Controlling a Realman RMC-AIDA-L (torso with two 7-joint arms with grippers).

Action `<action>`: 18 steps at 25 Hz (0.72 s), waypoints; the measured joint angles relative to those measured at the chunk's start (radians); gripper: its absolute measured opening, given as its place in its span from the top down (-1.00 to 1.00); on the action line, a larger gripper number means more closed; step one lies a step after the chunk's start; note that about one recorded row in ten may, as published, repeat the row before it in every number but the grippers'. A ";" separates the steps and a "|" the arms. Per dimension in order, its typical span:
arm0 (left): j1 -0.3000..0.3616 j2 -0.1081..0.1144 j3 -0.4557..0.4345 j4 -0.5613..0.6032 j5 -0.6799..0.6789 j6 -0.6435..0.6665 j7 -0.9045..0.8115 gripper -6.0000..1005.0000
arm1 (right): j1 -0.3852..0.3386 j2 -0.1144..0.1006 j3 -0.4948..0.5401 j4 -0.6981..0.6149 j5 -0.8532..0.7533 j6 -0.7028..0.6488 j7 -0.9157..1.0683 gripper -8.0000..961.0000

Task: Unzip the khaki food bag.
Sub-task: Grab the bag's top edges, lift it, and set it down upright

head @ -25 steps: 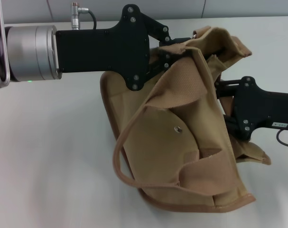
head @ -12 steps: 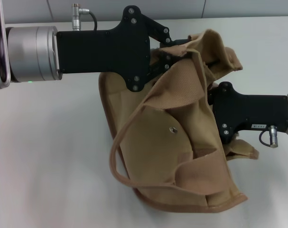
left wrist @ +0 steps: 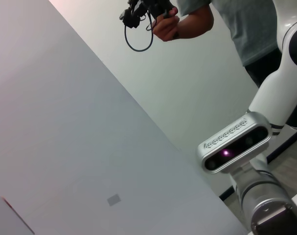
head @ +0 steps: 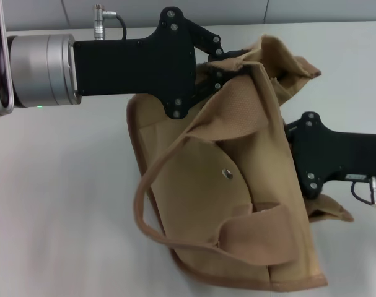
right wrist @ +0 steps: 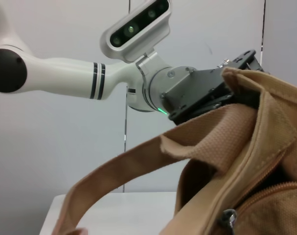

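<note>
1. Left hand (head: 237,65) reaches in from the left at the far top corner of the khaki food bag (head: 225,198); fingertips buried in the bunched canvas, pinching it. Looks like it's bracing that corner.
2. Right hand (head: 290,145) comes in from the right, pressed against the bag's right edge about mid-length; fingers hidden behind the fabric, state unknown.
3. Bag is held upright at the white desk (head: 64,204), centre-right, pocket face with snap (head: 227,174) towards me. Long axis runs top-to-bottom, tilted slightly right at the lower end. One strap (head: 147,204) loops off to the left, its end lies across the lower part.
4. Right wrist view: metal zipper pull (right wrist: 228,218) sits close to the camera, zipper teeth (right wrist: 273,192) running away from it. Teeth there look parted.
5. Key relation, my read: zipper line lies along the right-hand top edge, right beside the right hand, so the right arm is nearer for the pull while the left anchors. Unzip not visibly done.
</note>
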 joint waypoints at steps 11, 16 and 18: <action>-0.001 0.001 -0.008 -0.015 -0.022 -0.020 0.002 0.93 | -0.134 -0.025 0.013 -0.066 -0.050 -0.093 -0.003 0.97; -0.001 0.002 -0.009 -0.015 -0.044 -0.034 0.002 0.93 | -0.188 -0.042 0.079 -0.071 -0.145 -0.175 -0.003 0.96; -0.001 0.002 -0.009 -0.015 -0.045 -0.035 0.002 0.93 | -0.191 -0.042 0.102 -0.073 -0.169 -0.192 -0.003 0.96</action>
